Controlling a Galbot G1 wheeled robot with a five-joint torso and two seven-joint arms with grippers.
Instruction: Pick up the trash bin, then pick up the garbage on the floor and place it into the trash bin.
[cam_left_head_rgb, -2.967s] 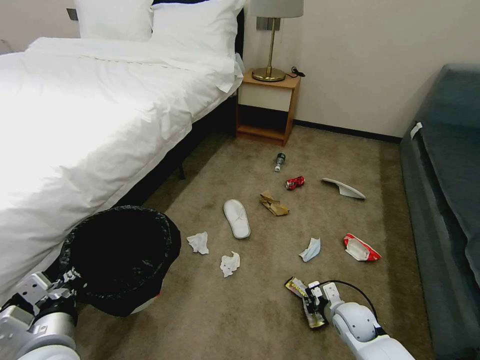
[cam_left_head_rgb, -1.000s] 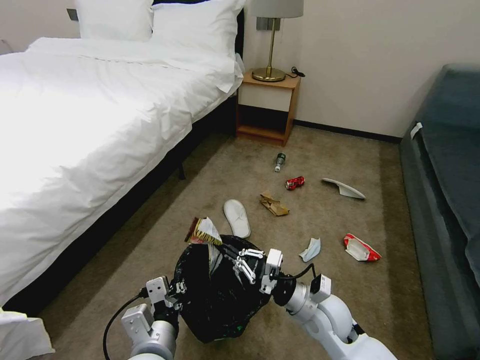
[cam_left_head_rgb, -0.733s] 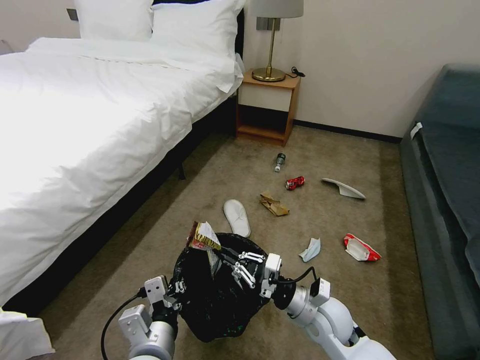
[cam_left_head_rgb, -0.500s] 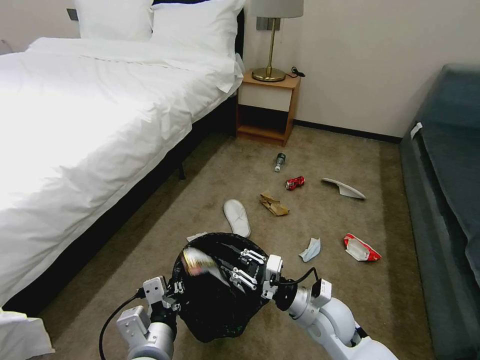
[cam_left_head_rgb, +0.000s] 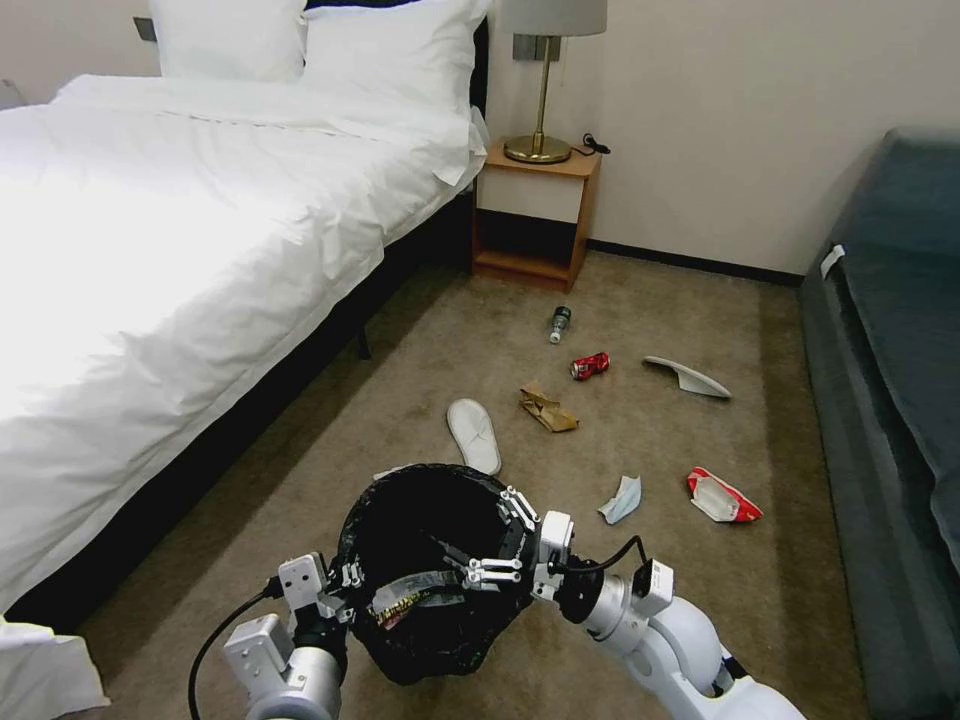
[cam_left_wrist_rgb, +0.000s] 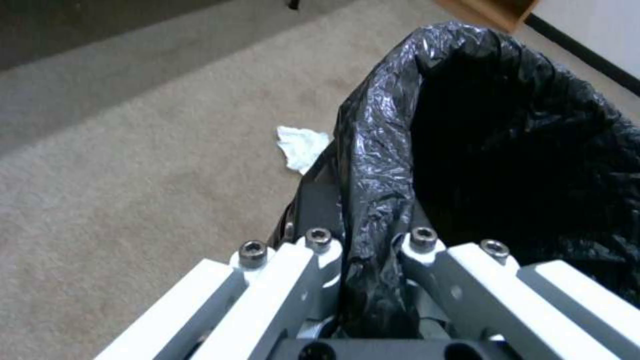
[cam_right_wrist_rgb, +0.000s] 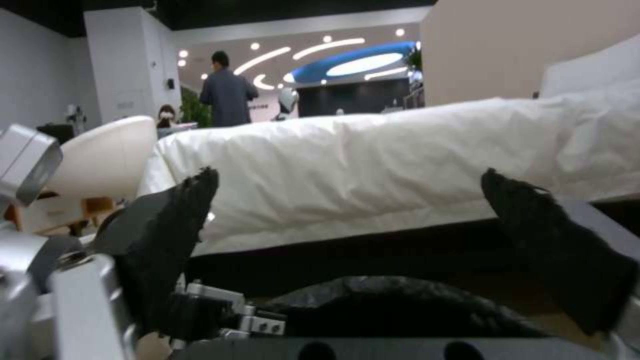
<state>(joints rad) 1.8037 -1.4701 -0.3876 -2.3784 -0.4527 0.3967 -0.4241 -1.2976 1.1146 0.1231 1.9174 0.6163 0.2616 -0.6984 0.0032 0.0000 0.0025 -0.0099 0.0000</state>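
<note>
small round bin lined with crinkled black bag (cam_left_head_rgb: 425, 520) held off the beige carpet (cam_left_head_rgb: 640, 450) near the white bed (cam_left_head_rgb: 150, 250), rim clamped by left gripper (cam_left_head_rgb: 335, 590). right gripper (cam_left_head_rgb: 500, 545) over the opening, fingers spread wide, empty. striped snack wrapper (cam_left_head_rgb: 405, 598) inside the bin. white slipper (cam_left_head_rgb: 473, 435), blue mask (cam_left_head_rgb: 622, 498) on carpet beyond.

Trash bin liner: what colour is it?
Black, crinkled and glossy; the trash bin liner shows best in the left wrist view.
</note>
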